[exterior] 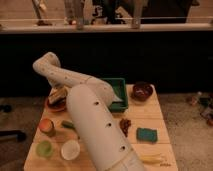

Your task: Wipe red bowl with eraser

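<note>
Camera view, near to far. We see the white arm (97, 135) filling the lower centre of the frame, rising from the bottom edge and crossing a pale wooden table (160, 117).

Nearest on the table, lower left: a white cup (70, 149) and beside it a light green cup (44, 148). Lower right, a yellowish item (152, 159), too blurred to name. Right of the arm, a teal sponge (146, 134) lies flat, and between it and the arm sits a small brown clump (125, 125).

Farther left: a round orange-and-green fruit-like piece (46, 126) and a green oblong piece (68, 124) just beside the arm.

Mid-table, left: the red bowl (54, 104), shallow, its rim showing at the arm's left side. The gripper (58, 94) is down over this bowl, in the left middle of the frame. Its claw is closed; a dark-over-pale block at the tips looks like the eraser (57, 93), held in or just over the bowl.

Behind the arm, centre: a green tray (119, 92), partly hidden. To its right, at the table's far edge, a maroon bowl (142, 91).

The arm's elbow bends high at upper left (47, 64), against a dark wall. Beyond, along the top of the frame, a pale ledge (165, 26) runs across.
</note>
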`<state>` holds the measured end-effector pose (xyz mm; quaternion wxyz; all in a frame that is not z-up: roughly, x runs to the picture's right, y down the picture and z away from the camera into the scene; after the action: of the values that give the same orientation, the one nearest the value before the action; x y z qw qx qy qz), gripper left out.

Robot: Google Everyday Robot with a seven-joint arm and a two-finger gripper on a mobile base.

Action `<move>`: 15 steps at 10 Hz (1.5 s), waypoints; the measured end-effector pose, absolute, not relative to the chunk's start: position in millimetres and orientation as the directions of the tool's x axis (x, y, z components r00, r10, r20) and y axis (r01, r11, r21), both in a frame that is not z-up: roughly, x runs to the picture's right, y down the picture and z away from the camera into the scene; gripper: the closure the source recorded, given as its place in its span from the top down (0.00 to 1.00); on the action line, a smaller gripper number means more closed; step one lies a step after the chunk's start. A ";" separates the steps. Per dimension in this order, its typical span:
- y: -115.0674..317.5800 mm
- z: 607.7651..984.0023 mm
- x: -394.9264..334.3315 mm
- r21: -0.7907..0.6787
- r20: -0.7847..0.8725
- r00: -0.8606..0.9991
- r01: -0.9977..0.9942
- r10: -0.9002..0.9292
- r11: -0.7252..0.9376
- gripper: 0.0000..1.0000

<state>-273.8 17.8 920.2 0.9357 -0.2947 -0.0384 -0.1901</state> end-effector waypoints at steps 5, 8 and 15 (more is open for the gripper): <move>31.2 907.7 -243.9 -0.549 0.184 0.924 0.379 -0.334 0.745 0.14; 35.0 917.7 -231.6 -0.572 0.156 0.933 0.354 -0.326 0.740 0.14; 18.1 928.9 -247.0 -0.568 0.161 0.934 0.353 -0.320 0.744 0.14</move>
<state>-247.0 18.1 928.9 0.9334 -0.3093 -0.0263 -0.1802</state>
